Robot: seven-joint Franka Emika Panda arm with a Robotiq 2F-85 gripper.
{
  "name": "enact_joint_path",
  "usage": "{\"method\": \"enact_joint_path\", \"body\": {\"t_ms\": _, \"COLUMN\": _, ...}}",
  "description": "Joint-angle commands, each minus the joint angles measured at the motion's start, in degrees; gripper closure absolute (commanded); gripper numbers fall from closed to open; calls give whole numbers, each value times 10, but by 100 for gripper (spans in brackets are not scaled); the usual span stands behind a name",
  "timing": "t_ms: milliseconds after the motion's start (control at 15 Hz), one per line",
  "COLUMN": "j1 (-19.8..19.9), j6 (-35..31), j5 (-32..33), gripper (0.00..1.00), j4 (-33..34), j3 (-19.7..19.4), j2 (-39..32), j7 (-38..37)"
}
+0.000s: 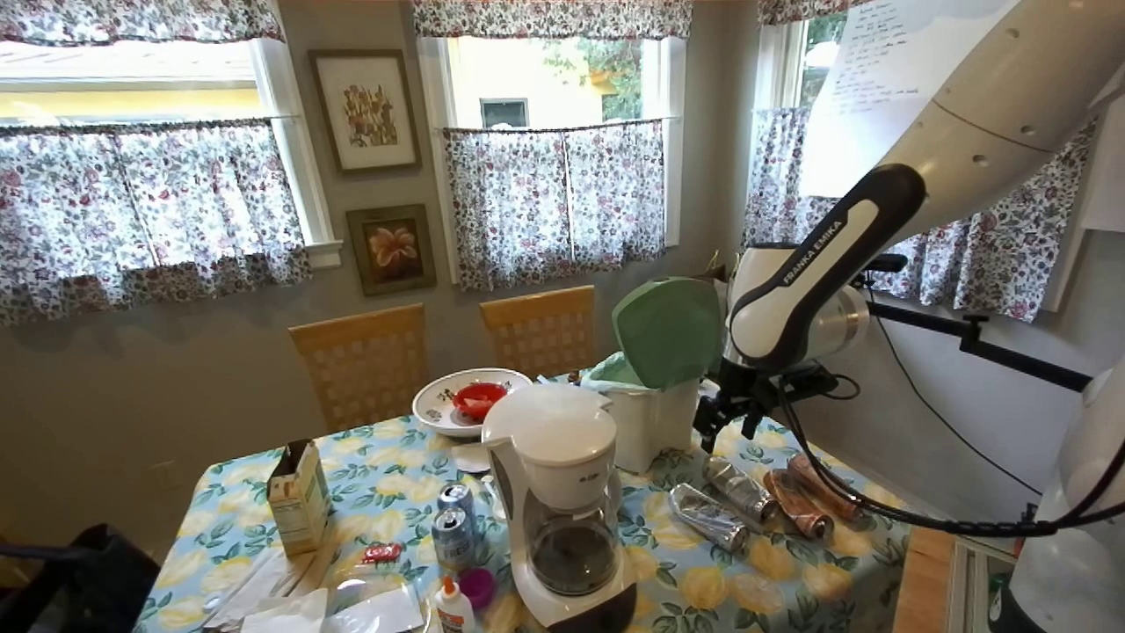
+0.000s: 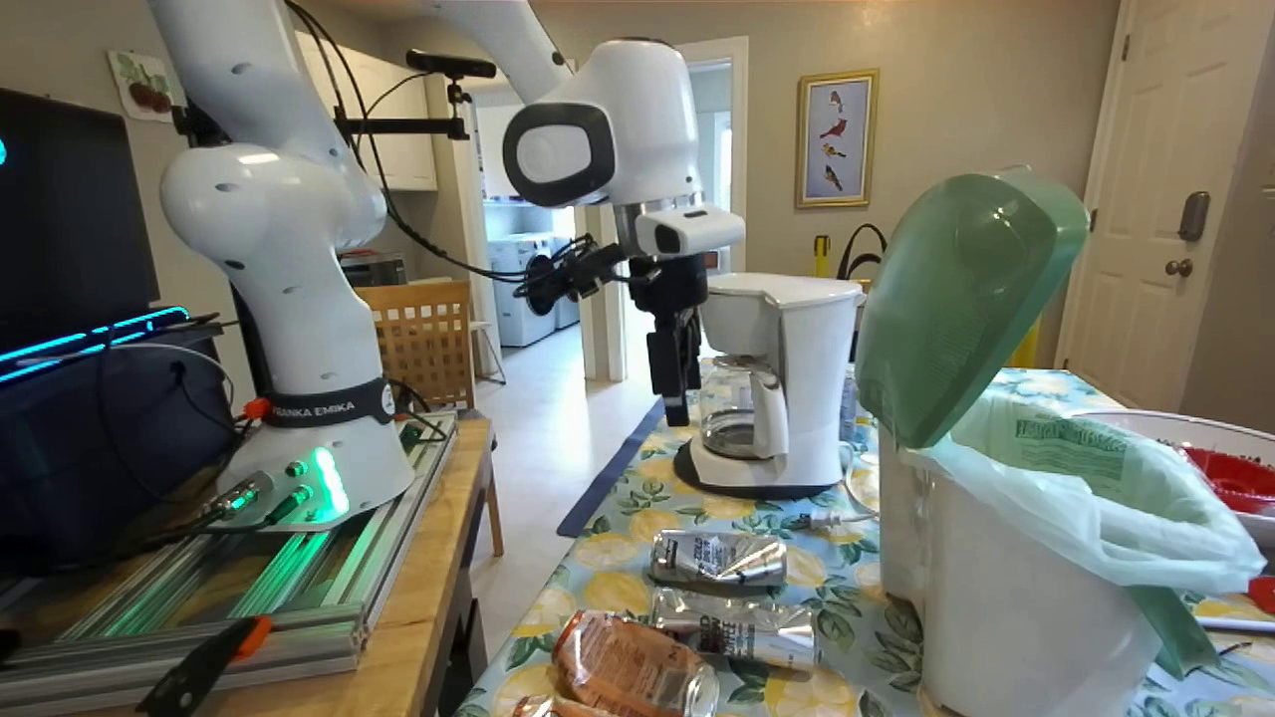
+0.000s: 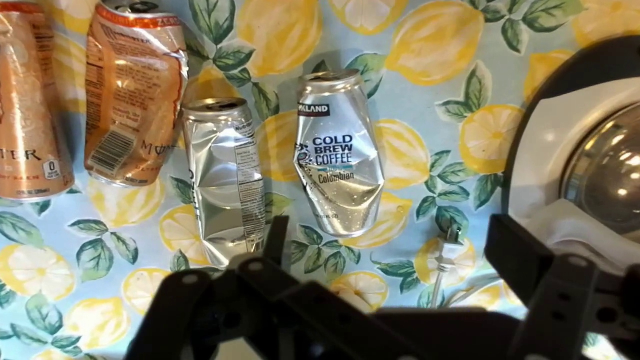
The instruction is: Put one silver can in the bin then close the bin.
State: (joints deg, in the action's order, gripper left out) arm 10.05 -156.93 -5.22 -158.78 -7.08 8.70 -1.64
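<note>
Jaws, parted wide and gripping nothing, point down above the bench [image 1: 378, 479]. In the wrist view, a dented silver can [image 3: 340, 155], printed "COLD BREW COFFEE", lies on its side, apart from the jaws; just beside it lies a second silver can [image 3: 225, 185], likewise crumpled. Continuing leftward in that view are an orange can [image 3: 135, 95] and another orange can [image 3: 30, 110]. Beyond the first silver can, on the opposite side, stands a coffee maker [image 1: 549, 422] with a glass jug [image 1: 576, 549]. In both exterior views, the bin [image 2: 1026, 597] stands upright on the bench near the cans, its green lid [image 2: 966, 299] raised and a pale green liner [image 2: 1106, 488] draped over its rim.
</note>
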Motion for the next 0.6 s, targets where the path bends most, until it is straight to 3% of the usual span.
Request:
{"method": "enact_joint_path", "body": {"t_ms": 0, "j1": -18, "j6": -72, "j5": -25, "gripper": 0, "j4": 9, "j3": -17, "j2": -79, "j7": 64}}
{"method": "enact_joint_path", "body": {"t_ms": 533, "j1": -5, "j6": -121, "j5": -159, "gripper": 0, "j4": 57, "j3": 34, "j2": -195, "j7": 259}}
